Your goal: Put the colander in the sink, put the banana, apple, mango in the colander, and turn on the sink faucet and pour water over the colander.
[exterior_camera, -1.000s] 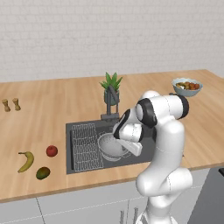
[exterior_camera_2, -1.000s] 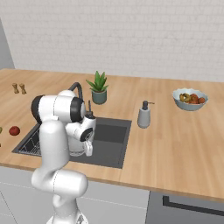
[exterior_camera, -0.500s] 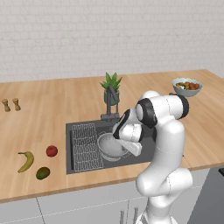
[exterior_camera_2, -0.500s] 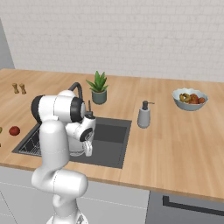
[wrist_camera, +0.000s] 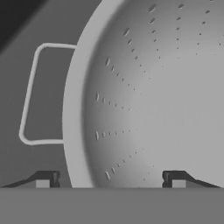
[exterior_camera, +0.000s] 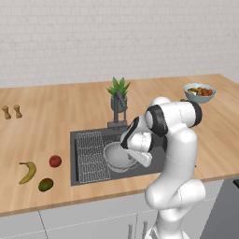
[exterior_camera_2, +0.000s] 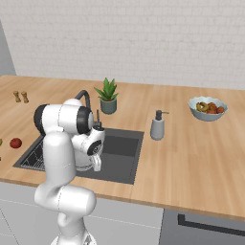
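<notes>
The colander (exterior_camera: 113,158) sits in the middle of the dark sink (exterior_camera_2: 119,155), beside the wire rack. My gripper (wrist_camera: 111,180) hovers low over it and stands open, its two fingertips (wrist_camera: 47,179) wide apart on either side of the colander's (wrist_camera: 166,96) rim, near its wire handle (wrist_camera: 30,96). On the counter left of the sink lie the banana (exterior_camera: 28,172), the red apple (exterior_camera: 55,161) and the mango (exterior_camera: 45,184). The faucet (exterior_camera: 119,109) stands behind the sink. I see no water stream.
A flat wire rack (exterior_camera: 91,156) fills the sink's left third. A potted plant (exterior_camera: 118,91) stands behind the faucet, a soap dispenser (exterior_camera_2: 157,127) right of the sink, a bowl of mixed fruit (exterior_camera: 200,92) at the far right, two shakers (exterior_camera: 11,112) at the far left.
</notes>
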### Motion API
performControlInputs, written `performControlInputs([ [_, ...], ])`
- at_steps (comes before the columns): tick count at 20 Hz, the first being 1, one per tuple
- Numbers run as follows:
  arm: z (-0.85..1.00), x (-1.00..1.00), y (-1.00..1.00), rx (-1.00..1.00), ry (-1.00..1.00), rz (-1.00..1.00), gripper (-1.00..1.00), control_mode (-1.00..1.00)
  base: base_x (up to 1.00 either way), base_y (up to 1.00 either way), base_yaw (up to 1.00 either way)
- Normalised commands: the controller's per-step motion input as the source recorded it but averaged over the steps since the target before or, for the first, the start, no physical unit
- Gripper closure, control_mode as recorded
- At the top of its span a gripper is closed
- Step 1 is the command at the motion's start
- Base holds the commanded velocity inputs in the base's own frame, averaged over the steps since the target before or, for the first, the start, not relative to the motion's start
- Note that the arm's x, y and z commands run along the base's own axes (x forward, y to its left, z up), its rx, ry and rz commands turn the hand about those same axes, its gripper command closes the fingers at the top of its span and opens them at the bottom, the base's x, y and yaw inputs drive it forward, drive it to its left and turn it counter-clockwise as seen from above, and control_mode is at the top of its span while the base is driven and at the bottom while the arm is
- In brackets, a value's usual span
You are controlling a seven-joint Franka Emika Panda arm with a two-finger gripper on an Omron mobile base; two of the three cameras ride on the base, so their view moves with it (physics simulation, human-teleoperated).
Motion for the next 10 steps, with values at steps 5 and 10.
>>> performControlInputs([
  [5, 0.03, 0.00, 0.00, 0.00, 0.00, 0.00, -1.00, -1.00, 0.00, 0.00, 0.00],
  [10, 0.55, -0.14, -0.01, 0.01, 0.00, -0.07, -1.00, -1.00, 0.00, 0.00, 0.00],
])
